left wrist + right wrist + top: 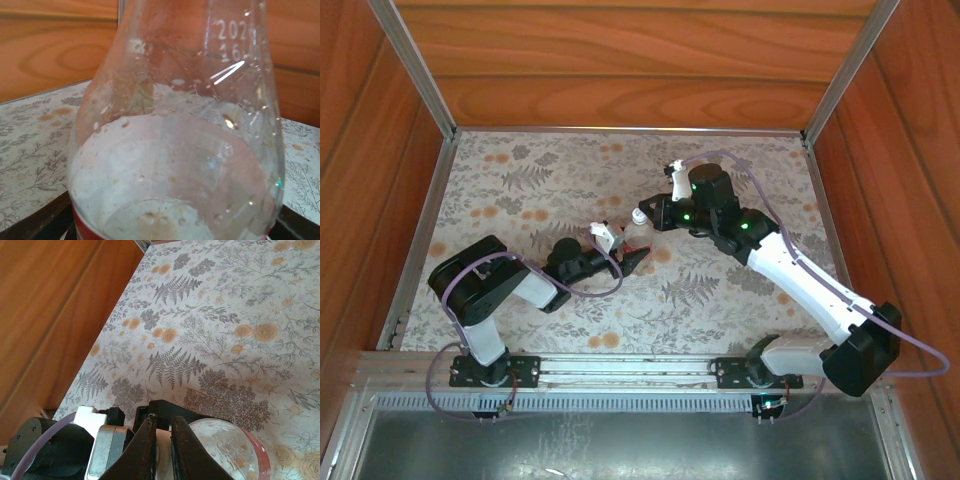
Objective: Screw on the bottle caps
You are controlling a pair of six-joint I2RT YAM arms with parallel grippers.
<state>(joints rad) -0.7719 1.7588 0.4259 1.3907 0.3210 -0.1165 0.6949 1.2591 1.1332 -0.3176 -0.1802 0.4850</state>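
Observation:
The clear bottle (pixel 636 236) with a red label stands tilted at the table's middle, and my left gripper (pixel 623 252) is round its body. Seen from the left wrist, its wet shoulder (pixel 175 150) is very close, with a dark finger (pixel 42 222) at the lower left corner. My right gripper (pixel 653 213) comes in from the right at the bottle's neck. Its two fingers (pixel 150 440) are nearly shut beside a white ribbed bottle cap (pixel 164 459) that sits at the neck, just beside the glassy shoulder (pixel 225 450).
The floral table cover (pixel 550 170) is walled by wooden panels (pixel 620 70) at the back and on both sides, with metal posts at the back corners. A metal rail (pixel 620 368) carrying the arm bases runs along the near edge.

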